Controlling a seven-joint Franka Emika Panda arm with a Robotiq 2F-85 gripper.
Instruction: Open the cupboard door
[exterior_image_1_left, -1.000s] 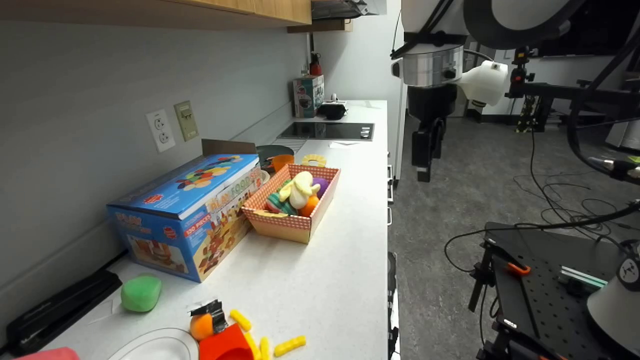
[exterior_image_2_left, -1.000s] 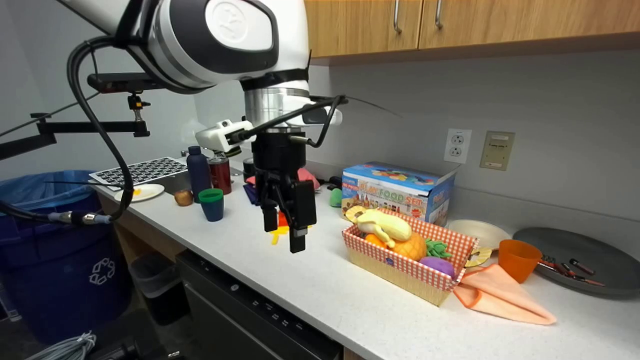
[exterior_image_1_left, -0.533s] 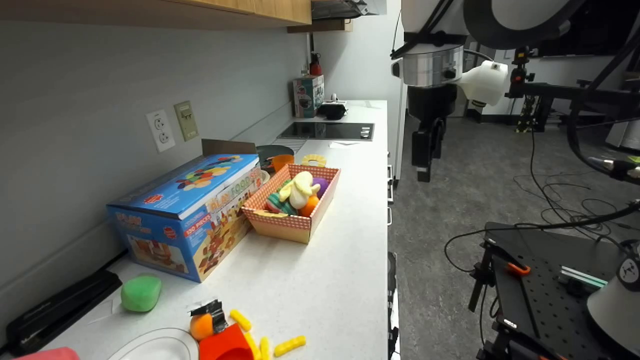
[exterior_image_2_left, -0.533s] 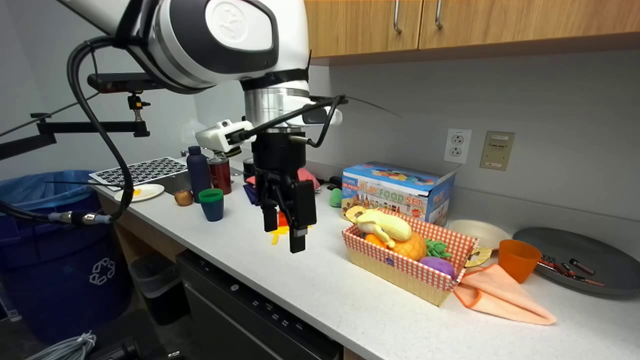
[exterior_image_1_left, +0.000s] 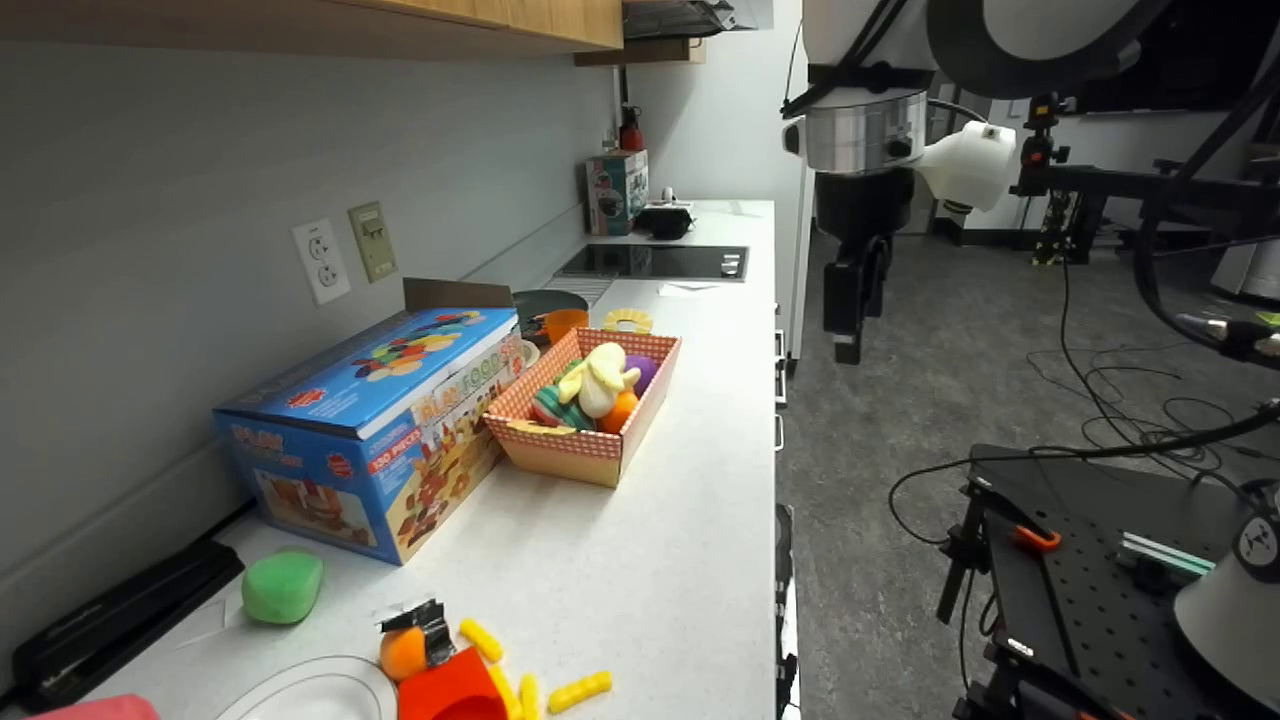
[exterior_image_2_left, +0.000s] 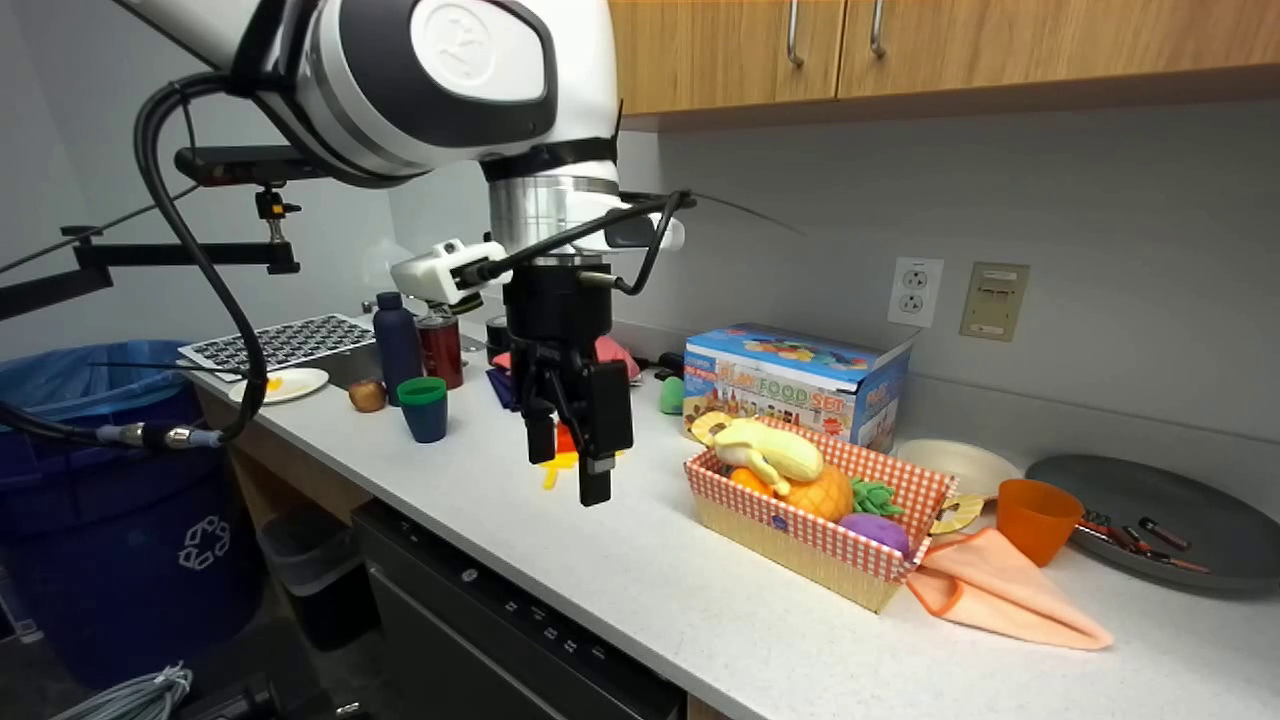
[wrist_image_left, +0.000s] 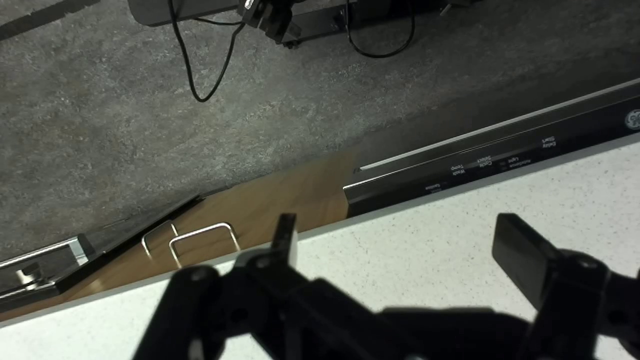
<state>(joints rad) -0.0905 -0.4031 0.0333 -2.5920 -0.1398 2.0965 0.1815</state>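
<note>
The cupboard door (exterior_image_2_left: 1040, 45) is a flat light tan wood panel of the overhead wall cabinet, shut, with a silver bar handle (exterior_image_2_left: 877, 28). A second tan door (exterior_image_2_left: 725, 55) with its own handle (exterior_image_2_left: 794, 35) adjoins it on the left. Their tops are cut off. In an exterior view only a lower strip of the cabinet front (exterior_image_1_left: 565, 20) shows. My gripper points down, well below the doors and apart from them, in both exterior views (exterior_image_2_left: 568, 470) (exterior_image_1_left: 858, 330). In the wrist view the gripper (wrist_image_left: 395, 235) is open and empty, with the white countertop (wrist_image_left: 400, 270) beneath.
A red-checked basket of toy food (exterior_image_2_left: 800, 550) and a blue play food box (exterior_image_2_left: 790, 380) stand on the counter below the cabinet. An orange cup (exterior_image_2_left: 1035, 520) and a dark pan (exterior_image_2_left: 1160, 510) lie farther right. Lower cabinet handles (wrist_image_left: 202, 232) show in the wrist view.
</note>
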